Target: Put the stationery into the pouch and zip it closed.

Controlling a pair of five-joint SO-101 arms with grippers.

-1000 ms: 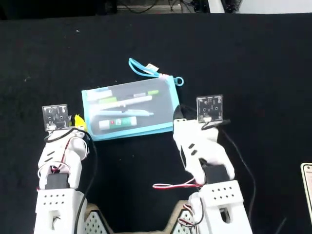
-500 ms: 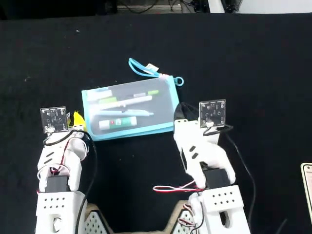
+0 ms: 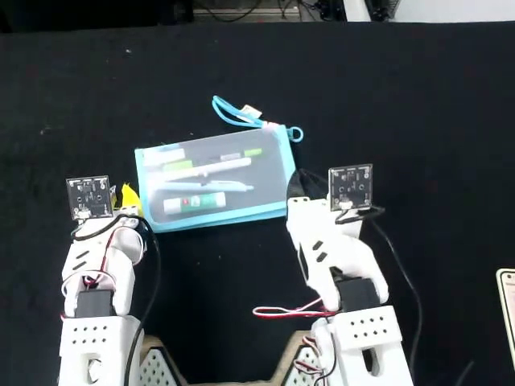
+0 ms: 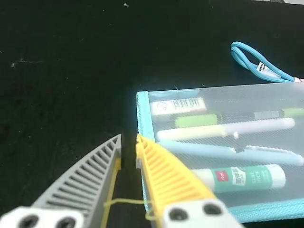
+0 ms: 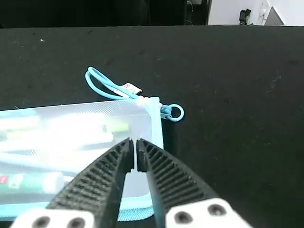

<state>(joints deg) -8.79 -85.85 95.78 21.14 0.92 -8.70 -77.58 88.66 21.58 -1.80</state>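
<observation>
A clear mesh pouch [image 3: 213, 181] with a light blue border lies flat on the black table, holding pens, a highlighter and a glue stick [image 4: 240, 176]. Its blue wrist strap [image 3: 233, 112] trails from the far corner, and the zipper pull ring [image 5: 174, 113] sits at that same end. My left gripper [image 4: 128, 140] is slightly open beside the pouch's near left corner [image 4: 142, 97], with nothing between its fingers. My right gripper [image 5: 133, 142] is shut over the pouch's right end [image 5: 154, 123], a little short of the zipper pull. Both arms stand near the table's front, one on each side of the pouch.
The black tabletop [image 3: 418, 104] stretches open behind and beside the pouch. A pale object [image 3: 507, 301] pokes in at the right edge. A red and white cable [image 3: 286, 308] loops at the base of the right arm.
Both arms drew back slightly from the pouch between the earliest frame and half a second ago; since then nothing has moved. The pouch has stayed in place.
</observation>
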